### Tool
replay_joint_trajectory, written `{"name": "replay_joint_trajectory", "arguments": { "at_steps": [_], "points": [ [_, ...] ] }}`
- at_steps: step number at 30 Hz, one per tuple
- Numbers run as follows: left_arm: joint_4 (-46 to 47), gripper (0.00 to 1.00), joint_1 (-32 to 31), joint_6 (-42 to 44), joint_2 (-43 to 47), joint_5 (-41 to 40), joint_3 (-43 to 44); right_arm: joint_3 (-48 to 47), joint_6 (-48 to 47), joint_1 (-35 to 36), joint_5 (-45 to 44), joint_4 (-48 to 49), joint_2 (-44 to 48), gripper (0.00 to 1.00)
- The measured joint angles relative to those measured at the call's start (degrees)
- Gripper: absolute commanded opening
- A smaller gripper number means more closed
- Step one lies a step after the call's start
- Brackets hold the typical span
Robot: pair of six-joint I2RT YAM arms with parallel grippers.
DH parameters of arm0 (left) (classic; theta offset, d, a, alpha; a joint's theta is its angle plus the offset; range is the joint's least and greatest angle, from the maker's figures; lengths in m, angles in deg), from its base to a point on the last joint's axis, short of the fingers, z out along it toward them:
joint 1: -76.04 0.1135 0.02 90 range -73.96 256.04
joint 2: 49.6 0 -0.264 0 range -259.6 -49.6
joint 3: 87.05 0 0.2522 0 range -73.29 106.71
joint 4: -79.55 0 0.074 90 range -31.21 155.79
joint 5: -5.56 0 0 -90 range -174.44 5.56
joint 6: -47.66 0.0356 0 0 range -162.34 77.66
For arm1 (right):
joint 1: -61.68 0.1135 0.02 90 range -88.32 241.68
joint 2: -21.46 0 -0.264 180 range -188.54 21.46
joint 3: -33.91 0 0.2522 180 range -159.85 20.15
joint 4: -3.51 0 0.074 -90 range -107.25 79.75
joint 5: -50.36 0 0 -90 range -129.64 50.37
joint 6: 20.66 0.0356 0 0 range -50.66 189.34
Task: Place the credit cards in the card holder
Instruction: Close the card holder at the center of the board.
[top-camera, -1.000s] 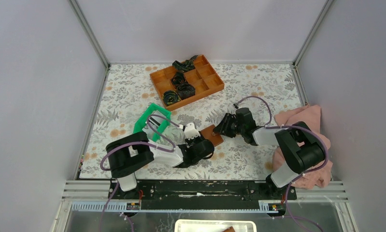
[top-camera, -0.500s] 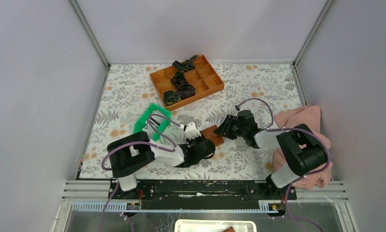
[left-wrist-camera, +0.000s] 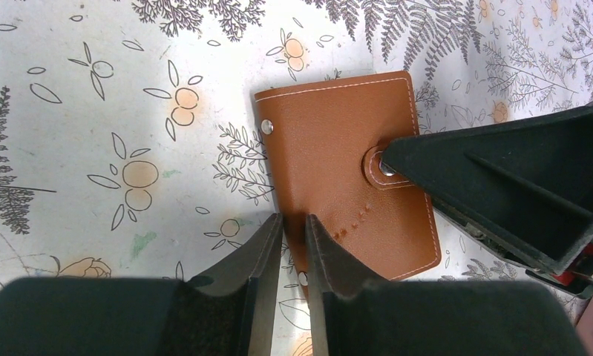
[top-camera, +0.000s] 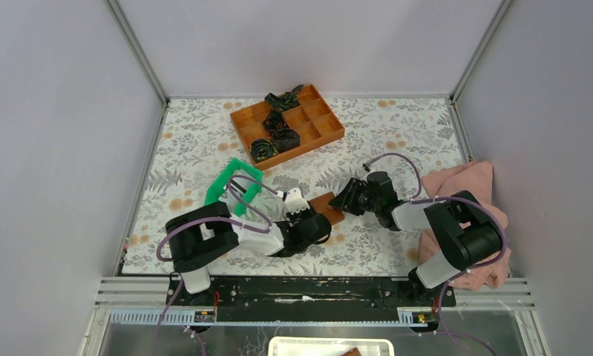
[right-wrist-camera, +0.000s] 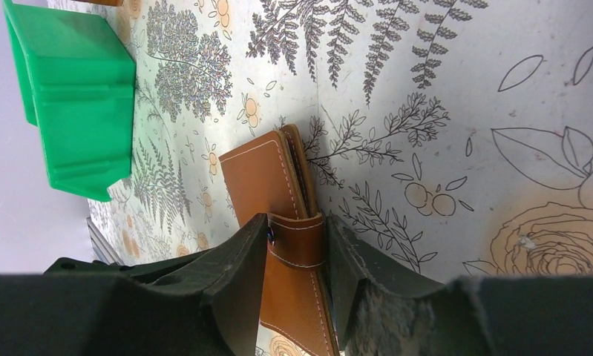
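Looking down from above, I see the floral table (top-camera: pixel 397 133) with the orange compartment tray (top-camera: pixel 319 122) at the back. A pink cloth (top-camera: pixel 464 182) lies bunched at the right edge, and the green tray (top-camera: pixel 223 185) sits left of centre. Both arms reach in low towards the middle, and the card holder (left-wrist-camera: pixel 338 163) lies flat and closed on the table between them. I can't pick out the credit cards with any certainty in these views.

The right gripper (right-wrist-camera: pixel 297 230) has its jaws partly spread, one on each side of the snap tab (right-wrist-camera: pixel 299 256) and close against its edges. I can't tell whether they are actually squeezing it. The left gripper (left-wrist-camera: pixel 293 237) sits at the holder's opposite edge with its fingers almost together and only a thin slit between them. I can't tell whether that slit nips the cover or the tips just bear down on it.

I judge the step in hand to be pressing the snap shut to close the holder. To do it well, I want the left tips firmly pinning the body before the right presses. The right should grip the tab squarely, then press it onto the stud. A sideways drag risks sliding the whole holder out from under the left tips, so I go slowly and watch the stud (left-wrist-camera: pixel 266 127) on the cover for any shift.
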Motion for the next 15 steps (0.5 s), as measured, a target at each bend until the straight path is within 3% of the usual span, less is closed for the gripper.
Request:
{"name": "replay_joint_trajectory", "arguments": {
  "at_steps": [15],
  "points": [
    [0.0,0.24,-0.2,0.0,-0.5,-0.5,0.4,1.7,0.5,-0.1,0.0,0.8,1.0,0.4]
  ]
}}
